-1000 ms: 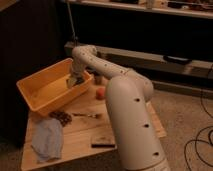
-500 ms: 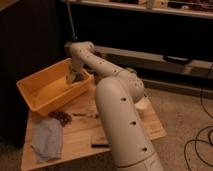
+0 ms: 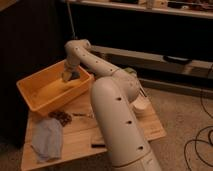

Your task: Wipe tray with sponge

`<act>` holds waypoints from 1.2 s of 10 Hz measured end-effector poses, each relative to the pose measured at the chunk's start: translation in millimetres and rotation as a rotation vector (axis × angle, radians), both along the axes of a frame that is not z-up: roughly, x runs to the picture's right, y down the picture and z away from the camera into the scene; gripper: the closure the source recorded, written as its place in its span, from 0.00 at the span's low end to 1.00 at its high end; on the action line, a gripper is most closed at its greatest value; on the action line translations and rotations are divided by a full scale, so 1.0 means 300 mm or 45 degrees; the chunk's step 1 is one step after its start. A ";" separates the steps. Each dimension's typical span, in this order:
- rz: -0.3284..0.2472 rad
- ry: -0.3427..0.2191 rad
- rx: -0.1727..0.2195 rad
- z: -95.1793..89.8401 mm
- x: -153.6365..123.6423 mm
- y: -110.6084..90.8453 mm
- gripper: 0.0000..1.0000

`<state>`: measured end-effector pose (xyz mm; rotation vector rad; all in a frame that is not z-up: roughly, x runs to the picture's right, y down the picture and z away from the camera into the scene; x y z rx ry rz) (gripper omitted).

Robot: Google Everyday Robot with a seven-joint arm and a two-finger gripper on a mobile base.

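Wooden table (image 3: 75,131) bears the tray (image 3: 47,102) around the gripper (image 3: 67,76), whose grasp cannot be told; blue cloth (image 3: 47,140) lies well apart, and the white arm (image 3: 117,120) blocks the tabletop beyond.

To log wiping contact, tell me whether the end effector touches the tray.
Cannot tell. Camera view: end effector low inside the tray, no contact or gap visible.

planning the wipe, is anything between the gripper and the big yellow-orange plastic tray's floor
Nothing visible does. The gripper hangs inside the large yellow-orange rectangular plastic tray, near its far right corner.
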<state>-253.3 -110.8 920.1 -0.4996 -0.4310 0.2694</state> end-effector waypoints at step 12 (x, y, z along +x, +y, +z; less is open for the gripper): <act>-0.151 -0.290 0.010 -0.288 -0.259 0.234 1.00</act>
